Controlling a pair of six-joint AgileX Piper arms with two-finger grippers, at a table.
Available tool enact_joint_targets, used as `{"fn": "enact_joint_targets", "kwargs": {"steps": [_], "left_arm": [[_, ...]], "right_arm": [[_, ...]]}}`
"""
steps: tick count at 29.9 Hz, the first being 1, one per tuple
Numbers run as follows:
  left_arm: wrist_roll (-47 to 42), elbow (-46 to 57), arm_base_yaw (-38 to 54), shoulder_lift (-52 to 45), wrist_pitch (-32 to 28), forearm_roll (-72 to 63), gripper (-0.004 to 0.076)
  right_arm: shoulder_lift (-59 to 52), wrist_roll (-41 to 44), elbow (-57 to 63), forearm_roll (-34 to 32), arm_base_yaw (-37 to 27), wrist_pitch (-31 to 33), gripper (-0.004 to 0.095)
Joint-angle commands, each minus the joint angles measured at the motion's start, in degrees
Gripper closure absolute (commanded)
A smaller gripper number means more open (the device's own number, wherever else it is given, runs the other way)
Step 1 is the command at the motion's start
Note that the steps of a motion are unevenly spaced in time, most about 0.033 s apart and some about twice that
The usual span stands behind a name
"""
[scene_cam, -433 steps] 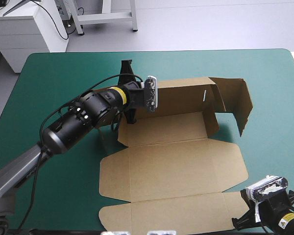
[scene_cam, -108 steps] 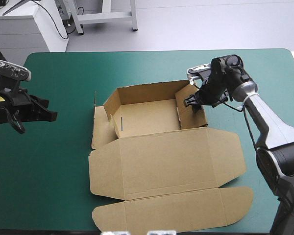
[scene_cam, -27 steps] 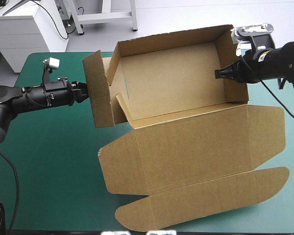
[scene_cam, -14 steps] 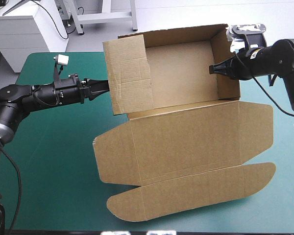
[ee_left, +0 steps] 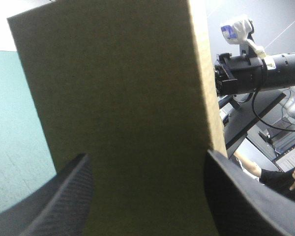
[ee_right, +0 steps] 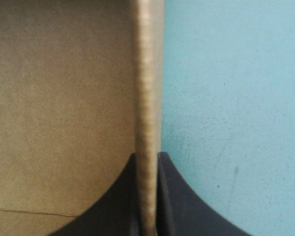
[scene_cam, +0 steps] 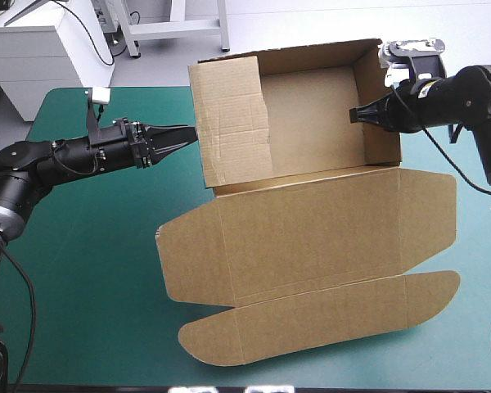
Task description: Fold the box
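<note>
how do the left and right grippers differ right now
The left gripper is open, its fingers wide apart, facing the box's left flap. The right gripper is shut on the box's right wall. The left gripper holds nothing, while the right gripper pinches that wall's edge. Both point inward from opposite ends of the tray.

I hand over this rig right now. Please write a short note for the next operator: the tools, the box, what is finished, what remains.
Left tool: open, its tips at the left side flap, not gripping it.
Right tool: shut on the right wall.
The box: tray end lifted, lid panel spread flat toward the near edge of the table.
Done: back and right walls raised.
Left: tuck the left side flap, which leans across the tray.
</note>
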Motion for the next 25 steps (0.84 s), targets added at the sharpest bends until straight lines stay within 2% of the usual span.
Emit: {"fn": "enact_joint_targets", "kwargs": {"steps": [1, 10, 13, 19, 25], "left_arm": [[1.1, -1.5, -2.2, -1.9, 5.4, -5.3, 0.0246], [0.1, -7.8, -4.5, -1.9, 5.2, -3.2, 0.0246], [-4.9, -11.7, -5.4, -1.9, 3.3, 3.6, 0.0246], [-13.5, -17.5, -10.6, -1.8, -4.5, 16.5, 0.0246], [-27.1, -22.8, -14.6, -0.7, -10.4, 32.4, 0.0246]], "right_arm": [[-2.1, -0.2, -1.8, 2.5, -0.3, -4.1, 0.0926], [-2.1, -0.4, -1.8, 3.2, -0.3, -3.9, 0.0926], [-2.1, -0.1, -1.8, 3.5, -0.3, -3.9, 0.0925], [-2.1, 0.3, -1.8, 4.2, -0.3, -4.4, 0.0925], [-2.1, 0.5, -1.8, 5.6, -0.3, -4.5, 0.0925]]}}
